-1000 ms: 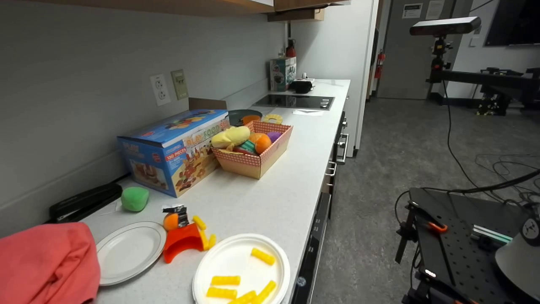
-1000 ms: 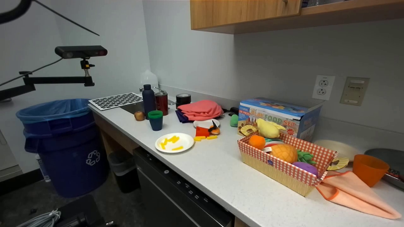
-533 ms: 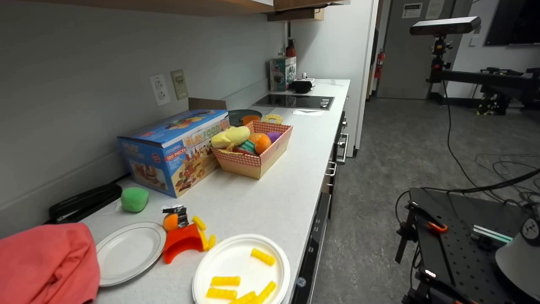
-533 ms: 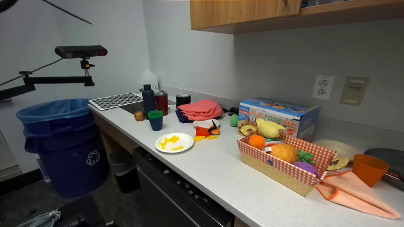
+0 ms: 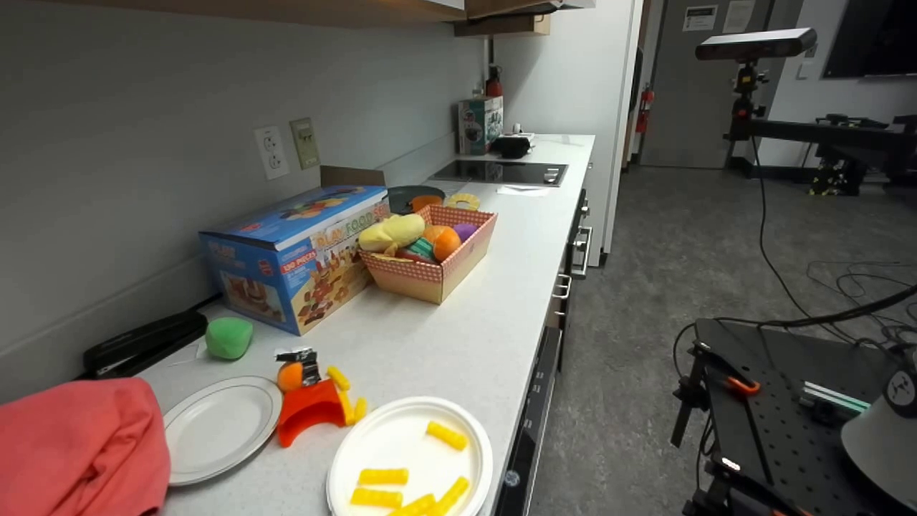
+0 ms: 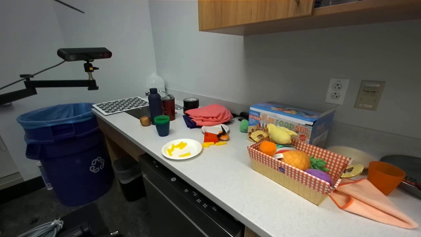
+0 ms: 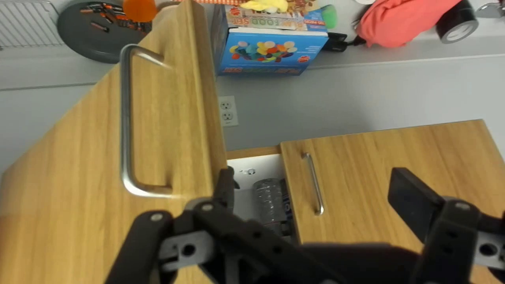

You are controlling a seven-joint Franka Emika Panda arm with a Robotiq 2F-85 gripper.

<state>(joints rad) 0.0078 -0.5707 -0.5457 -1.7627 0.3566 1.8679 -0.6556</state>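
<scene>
"What's biggest?"

"The counter (image 6: 223,177), carrying most of the containers. Above it hangs the cabinet (image 7: 252,152), with a door (image 7: 90,177) standing open in the wrist view and a clear vessel (image 7: 269,193) inside."

"The bins?"

"A blue bin (image 6: 70,161) lined with a blue bag (image 6: 59,115), then a black bin (image 6: 130,184) beside it. I can't see what either holds."

"And on the counter?"

"The box (image 5: 294,261) comes first, contents hidden. Just beside it, the basket (image 6: 286,177) holds a pineapple (image 6: 296,159), an orange (image 6: 268,148) and a purple toy (image 6: 318,175), with a yellow toy (image 6: 279,134) at its rim. The plate (image 5: 401,437) has several fries (image 5: 383,476) on it."

"How's the claw (image 7: 317,195)?"

"Spread wide, gripping nothing. One fingertip is right by the door's edge; whether they touch, I can't tell."

"Anything smaller?"

"An orange cup (image 6: 383,179) near the basket, and a blue cup (image 6: 162,129) whose green top (image 6: 161,119) may be its rim or a second cup nested inside; I can't tell which. Last comes the red sleeve (image 5: 311,401), with loose fries (image 5: 339,378) just beside it on the counter."
</scene>
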